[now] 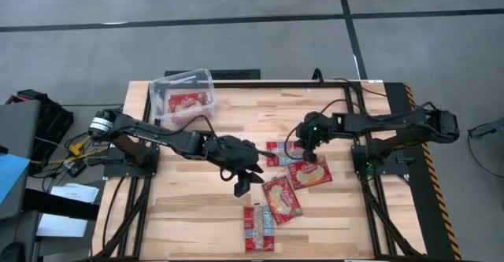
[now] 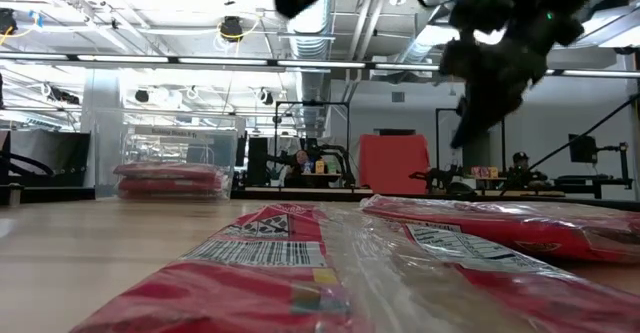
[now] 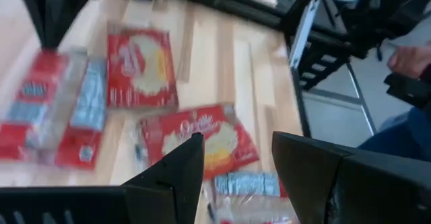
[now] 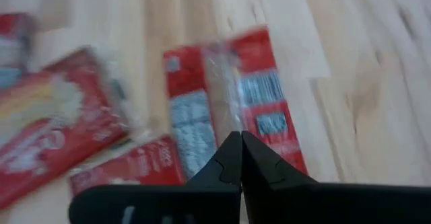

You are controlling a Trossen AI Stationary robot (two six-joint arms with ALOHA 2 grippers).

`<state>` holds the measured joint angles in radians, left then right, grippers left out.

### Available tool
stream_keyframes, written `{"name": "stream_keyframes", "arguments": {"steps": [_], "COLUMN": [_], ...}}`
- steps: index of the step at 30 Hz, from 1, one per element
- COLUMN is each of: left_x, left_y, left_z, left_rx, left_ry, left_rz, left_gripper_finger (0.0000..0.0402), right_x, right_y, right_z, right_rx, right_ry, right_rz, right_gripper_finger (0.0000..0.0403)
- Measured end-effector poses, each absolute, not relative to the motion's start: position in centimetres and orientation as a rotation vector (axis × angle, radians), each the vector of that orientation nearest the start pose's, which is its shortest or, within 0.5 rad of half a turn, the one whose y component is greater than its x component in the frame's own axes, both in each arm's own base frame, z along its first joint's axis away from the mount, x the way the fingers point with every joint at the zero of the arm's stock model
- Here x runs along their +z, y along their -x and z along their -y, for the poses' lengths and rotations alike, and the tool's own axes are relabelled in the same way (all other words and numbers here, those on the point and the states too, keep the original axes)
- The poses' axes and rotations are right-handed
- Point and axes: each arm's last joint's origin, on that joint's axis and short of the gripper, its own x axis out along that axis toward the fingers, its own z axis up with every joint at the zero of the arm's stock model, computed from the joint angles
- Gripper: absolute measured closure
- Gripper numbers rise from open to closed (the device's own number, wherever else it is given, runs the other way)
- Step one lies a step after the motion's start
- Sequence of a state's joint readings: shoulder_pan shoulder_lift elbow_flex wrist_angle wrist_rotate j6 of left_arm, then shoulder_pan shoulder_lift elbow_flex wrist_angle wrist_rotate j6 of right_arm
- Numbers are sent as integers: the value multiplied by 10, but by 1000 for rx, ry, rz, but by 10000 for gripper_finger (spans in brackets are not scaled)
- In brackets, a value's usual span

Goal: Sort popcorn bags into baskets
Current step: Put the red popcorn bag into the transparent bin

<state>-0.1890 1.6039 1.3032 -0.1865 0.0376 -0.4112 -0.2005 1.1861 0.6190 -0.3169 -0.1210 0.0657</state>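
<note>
Several red popcorn bags lie flat on the table's right half: one point(image 1: 281, 153) with bluish-white panels, one point(image 1: 309, 171) and one point(image 1: 281, 199) with cream pictures, and one point(image 1: 260, 226) near the near edge. The clear tub point(image 1: 183, 97) stands at the far left with a red bag point(image 1: 189, 102) inside; in the low view the tub point(image 2: 180, 158) shows that bag through its wall. My left gripper point(image 1: 244, 182) is open above the table, left of the bags point(image 3: 202, 140). My right gripper point(image 4: 240, 140) is shut, hovering over the panelled bag point(image 4: 236, 109), clear of it in the low view point(image 2: 465, 133).
Bare wood lies between the tub and the bags and along the near left of the table point(image 1: 181, 215). A black frame rail point(image 1: 354, 97) runs along the far and right edges. Beyond the right edge a person's hand point(image 3: 407, 59) shows in the left wrist view.
</note>
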Motion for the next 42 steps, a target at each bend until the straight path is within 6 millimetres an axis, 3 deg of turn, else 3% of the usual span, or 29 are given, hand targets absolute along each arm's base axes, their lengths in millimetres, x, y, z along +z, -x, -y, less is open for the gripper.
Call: {"name": "stream_keyframes", "arguments": {"steps": [8,16,22,27,31,34,37,42], "left_x": [250,228,220,214,214,212,208,190], "left_y": [-348,-339,-333,-330,-331,-332,-332,-321], "left_z": [67,80,87,87,82,75,67,55], "left_rx": [-36,-137,-154,-140,-97,-68,-11,281], "left_ry": [481,602,636,646,638,639,649,663], "left_rz": [-599,-510,-507,-505,-491,-498,-534,-661], "left_gripper_finger": [239,239,239,239,239,239,239,239], "right_x": [156,128,118,125,153,173,189,193], "right_y": [-218,-243,-276,-317,-346,-349,-341,-325], "right_z": [34,23,12,3,-2,-6,-8,-21], "right_rx": [-277,-270,-225,-54,121,145,130,72], "right_ry": [-289,-296,-329,-316,-314,-308,-298,-205], "right_rz": [-921,-894,-822,-766,-673,-635,-639,-745], "right_gripper_finger": [385,381,377,386,381,377,380,389]}}
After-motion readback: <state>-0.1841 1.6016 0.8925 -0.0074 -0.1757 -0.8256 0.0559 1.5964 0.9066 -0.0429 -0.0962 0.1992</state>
